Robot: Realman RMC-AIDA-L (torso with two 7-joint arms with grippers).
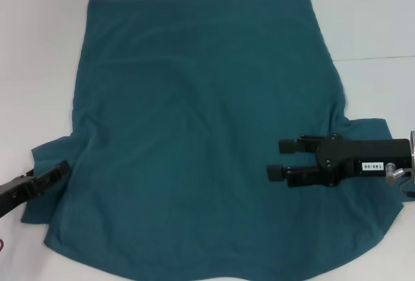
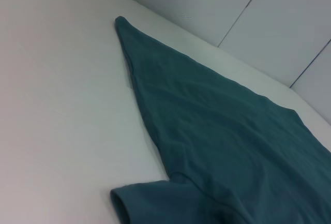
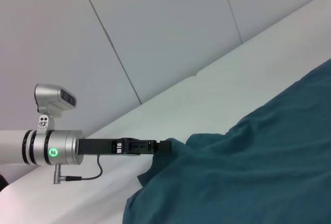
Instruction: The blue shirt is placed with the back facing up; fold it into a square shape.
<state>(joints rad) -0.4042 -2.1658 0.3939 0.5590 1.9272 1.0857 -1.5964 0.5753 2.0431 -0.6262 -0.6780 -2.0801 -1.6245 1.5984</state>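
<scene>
The right claw (image 1: 280, 159) is hovering open and empty over the blue shirt (image 1: 194, 132); it needs the sleeve behind it. I cannot tell the left claw's opening.

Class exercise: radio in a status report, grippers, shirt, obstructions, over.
Right gripper open, over shirt's right side. Left gripper at left sleeve. Blue shirt flat, unfolded. Nothing in the way.

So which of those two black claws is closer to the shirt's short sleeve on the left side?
Left. The left gripper sits right at the left sleeve, at the edge of the blue shirt. The right gripper, open, hovers over the shirt's opposite side, far from that sleeve.
</scene>
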